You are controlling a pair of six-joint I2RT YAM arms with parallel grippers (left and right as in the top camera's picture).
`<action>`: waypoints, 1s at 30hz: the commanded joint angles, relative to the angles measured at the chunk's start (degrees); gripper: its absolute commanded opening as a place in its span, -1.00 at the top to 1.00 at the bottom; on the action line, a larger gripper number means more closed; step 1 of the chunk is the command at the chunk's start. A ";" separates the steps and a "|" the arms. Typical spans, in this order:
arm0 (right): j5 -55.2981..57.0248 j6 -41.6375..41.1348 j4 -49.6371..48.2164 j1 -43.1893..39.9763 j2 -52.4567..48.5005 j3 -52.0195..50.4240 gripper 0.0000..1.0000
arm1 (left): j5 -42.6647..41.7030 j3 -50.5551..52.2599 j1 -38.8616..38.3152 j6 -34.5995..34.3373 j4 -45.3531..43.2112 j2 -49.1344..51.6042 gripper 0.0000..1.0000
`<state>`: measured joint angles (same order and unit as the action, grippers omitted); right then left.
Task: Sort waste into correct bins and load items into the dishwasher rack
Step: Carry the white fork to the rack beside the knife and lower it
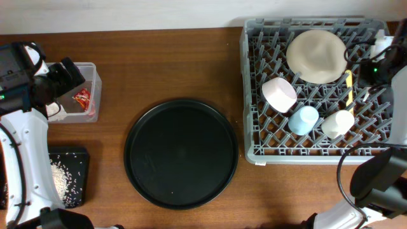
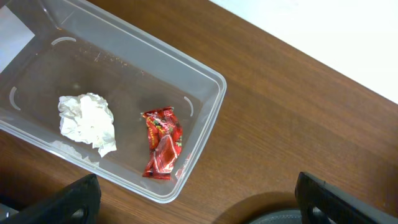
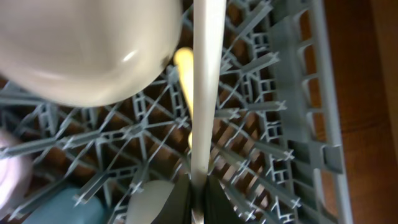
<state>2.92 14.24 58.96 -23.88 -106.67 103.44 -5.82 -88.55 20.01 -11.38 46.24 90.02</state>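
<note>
My left gripper (image 2: 199,202) is open and empty above the table, beside the clear tub (image 2: 208,118). The tub holds the white tissue wad (image 2: 88,121) and the red wrapper (image 2: 161,143). Rice grains lie in the shallow black tray (image 1: 67,178). My right gripper (image 3: 198,193) is shut on a white utensil handle (image 3: 205,93) over the grey rack (image 3: 298,124); fork or spoon I cannot tell. A yellow utensil (image 3: 185,74) lies in the rack below it. The rack (image 1: 254,95) holds the cream bowl (image 1: 316,56), pink bowl (image 1: 278,93), blue cup (image 1: 304,119) and white cup (image 1: 338,123).
The large round black tray (image 1: 181,152) sits in the middle of the wooden table, between the tub and the rack. Its edge shows at the bottom of the left wrist view (image 2: 273,218). A pale wall runs along the table's far edge.
</note>
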 commanded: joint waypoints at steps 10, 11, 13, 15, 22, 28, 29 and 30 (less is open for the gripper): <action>4.87 0.48 -2.25 -1.27 -12.46 -0.26 0.91 | -0.39 -0.22 0.13 -0.09 -0.07 0.07 -0.99; 4.85 0.31 -2.27 -1.27 -12.46 -0.26 0.88 | -0.39 -0.22 0.13 -0.09 -0.07 0.07 -0.99; 3.52 -0.22 -2.36 -1.27 -12.46 -0.24 -0.15 | -0.39 -0.22 0.13 -0.09 -0.07 0.07 -0.99; -0.61 -0.37 -1.64 -1.27 -12.41 0.81 -0.25 | -0.42 -0.22 0.13 -0.09 -0.07 0.07 -0.99; -11.63 -6.97 10.16 -1.25 -6.60 14.97 -0.79 | -0.42 -0.22 0.13 -0.09 -0.07 0.07 -0.99; -30.75 -12.20 14.34 -1.25 -2.58 18.05 -0.96 | -0.39 -0.22 0.13 -0.09 -0.07 0.07 -0.99; -30.75 -12.20 14.36 -1.27 -2.67 17.97 -0.96 | -0.39 -0.22 0.13 -0.09 -0.07 0.07 -0.99; -30.75 -12.20 14.34 -1.27 -2.67 17.97 -0.96 | -0.42 -0.22 0.13 -0.09 -0.07 0.07 -0.99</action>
<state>-24.43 3.01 73.14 -24.88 -108.81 121.30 -5.82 -88.55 20.01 -11.38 46.26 90.02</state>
